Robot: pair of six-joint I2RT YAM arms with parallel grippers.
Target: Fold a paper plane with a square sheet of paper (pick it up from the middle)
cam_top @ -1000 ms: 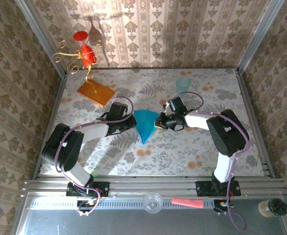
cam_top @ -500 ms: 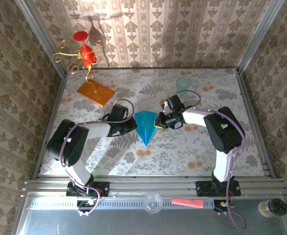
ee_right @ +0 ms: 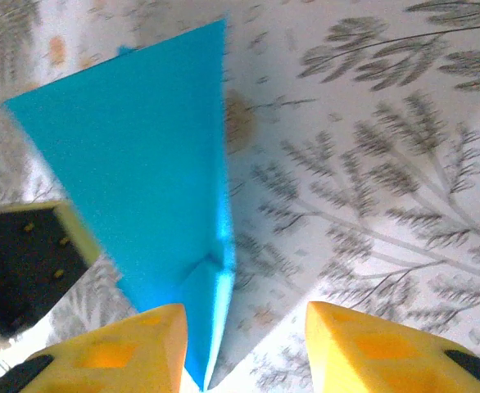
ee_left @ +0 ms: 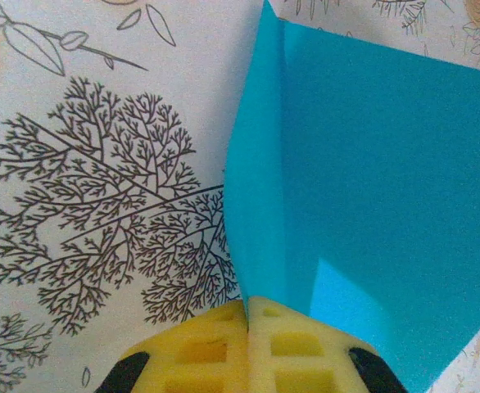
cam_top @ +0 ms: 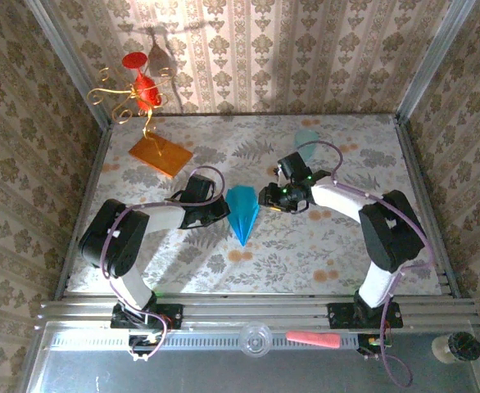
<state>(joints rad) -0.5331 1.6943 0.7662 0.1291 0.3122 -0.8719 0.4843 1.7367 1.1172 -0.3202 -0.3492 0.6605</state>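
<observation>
Starting at the upper left of the overhead frame: an orange slab [cam_top: 160, 154], flat on the bench [cam_top: 305, 254] and well apart from the work.

Moving right, toward the middle: the left pincer [cam_top: 217, 210], clenched on the left side of the paper plane [cam_top: 242, 214]. Shown clearly in the left wrist view, with both yellow pads [ee_left: 293, 344] pressed together at the bottom centre and a raised fold of the teal paper going straight into their seam.

At the centre of the overhead frame: the plane itself, narrow, open along its crease, with the point toward the bottom of the frame.

Just to the right of it: the right pincer [cam_top: 264, 199], released. Yellow fingers [ee_right: 371, 348] wide apart at the bottom of the right wrist view, with a corner of the paper just beside the left-hand one and gripped by neither.

Further up and right: a pale mint cup [cam_top: 305, 139], not part of the work.

Judged as a late step: forming the wings around the centre crease, one side held, the other side free. Probably needed next: closing the right pincer on the free wing edge and pressing gently, without pulling the thin paper out of the left grip or tearing it.
</observation>
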